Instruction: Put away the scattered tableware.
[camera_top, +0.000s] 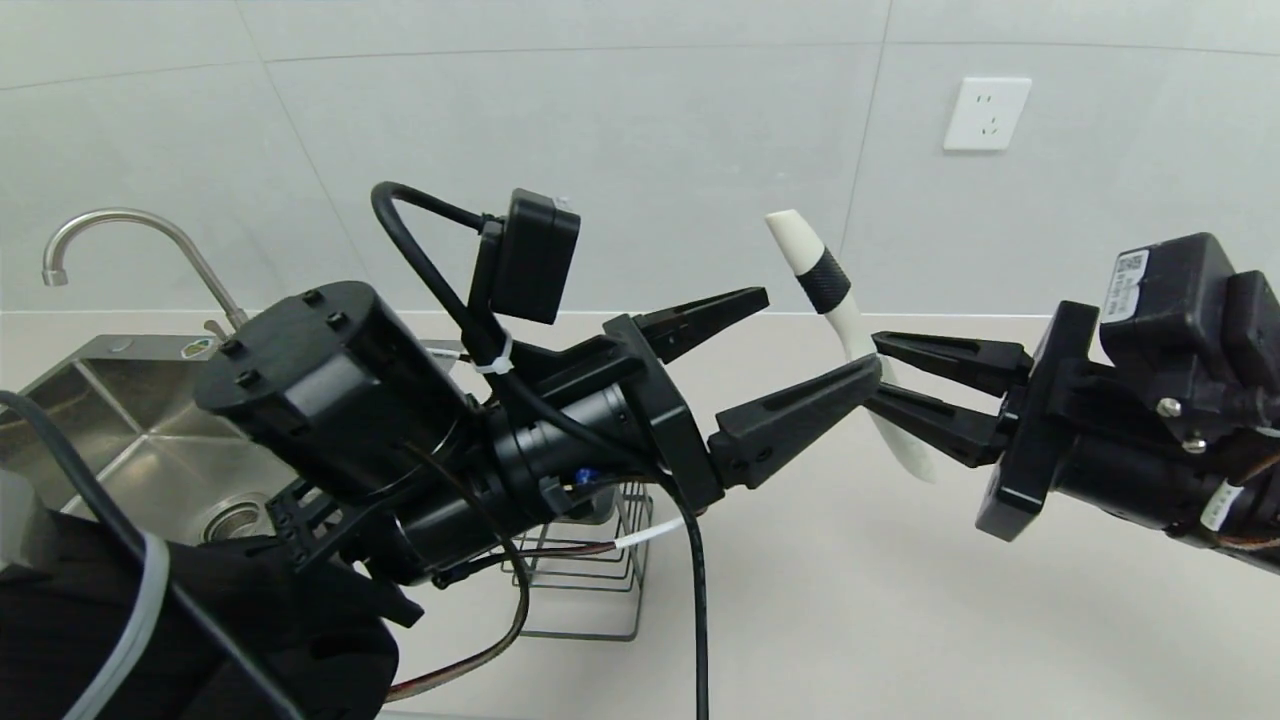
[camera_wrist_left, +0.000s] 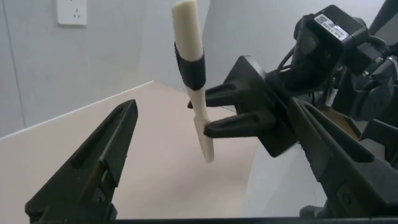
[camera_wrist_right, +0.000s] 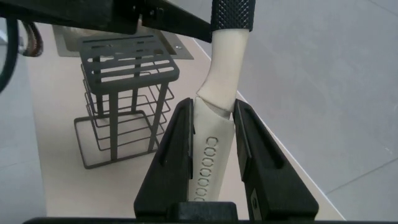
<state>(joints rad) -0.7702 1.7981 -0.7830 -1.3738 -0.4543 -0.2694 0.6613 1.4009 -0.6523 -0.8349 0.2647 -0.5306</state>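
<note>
A white utensil with a black knurled grip band is held upright above the counter, band end up. My right gripper is shut on its flat lower part, which carries a row of small holes. My left gripper is open and faces the right one from the other side. Its fingertips stand wide on either side of the utensil, with no touch visible. The right gripper appears just beyond them in the left wrist view.
A dark wire rack stands on the beige counter below the left arm. A steel sink with a curved faucet lies at the left. A wall socket is on the tiled wall. The counter is free to the right.
</note>
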